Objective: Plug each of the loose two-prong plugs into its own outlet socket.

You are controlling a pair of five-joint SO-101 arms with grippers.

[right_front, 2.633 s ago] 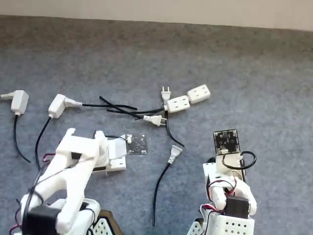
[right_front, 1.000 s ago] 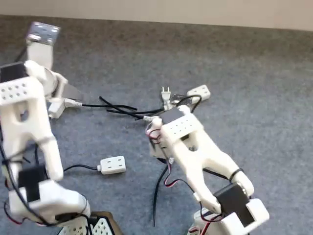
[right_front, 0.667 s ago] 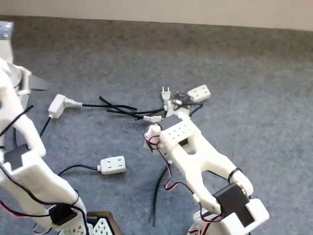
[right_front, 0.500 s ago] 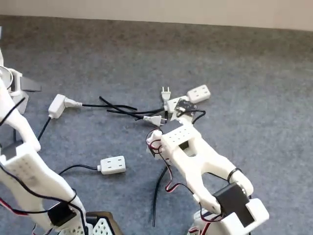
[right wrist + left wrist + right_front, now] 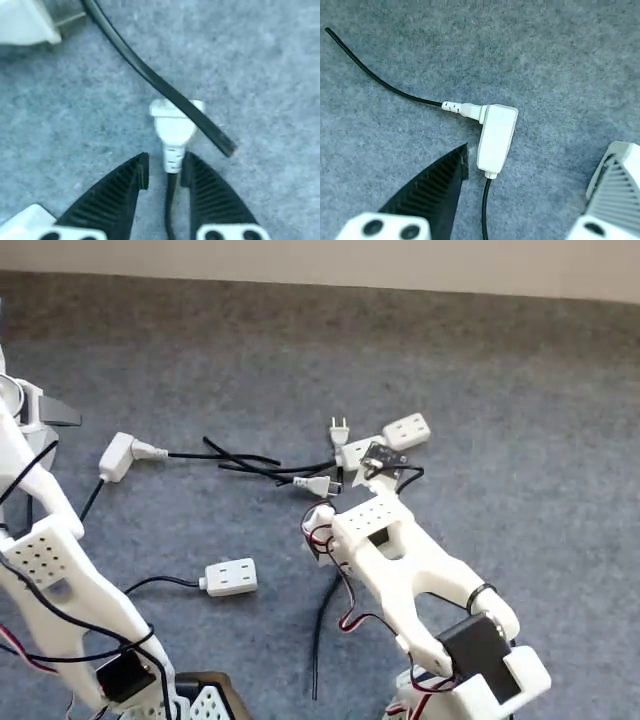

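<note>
A white two-prong plug (image 5: 172, 122) lies on the grey carpet with a black cable (image 5: 160, 82) crossing over it. My right gripper (image 5: 165, 170) is open, and its black fingers (image 5: 127, 192) straddle the plug's neck at close range. My right arm (image 5: 385, 540) covers that plug in the high view. My left gripper (image 5: 535, 155) is wide open over a white outlet socket with a plug (image 5: 496, 134) in it, which lies beside the black finger (image 5: 437, 187). My left arm (image 5: 30, 530) stands at the far left edge. Two white outlet sockets (image 5: 405, 429) sit near the middle and a third socket (image 5: 232, 577) in front.
Two more loose plugs (image 5: 338, 427) (image 5: 318, 483) and tangled black cables (image 5: 245, 462) lie left of the paired sockets. Another white outlet socket with a plug (image 5: 118, 455) in it rests at the left. A further white plug (image 5: 25, 22) shows in the right wrist view.
My left arm has swung out to the far left edge and risen. My right arm has moved left and down to a loose plug.
</note>
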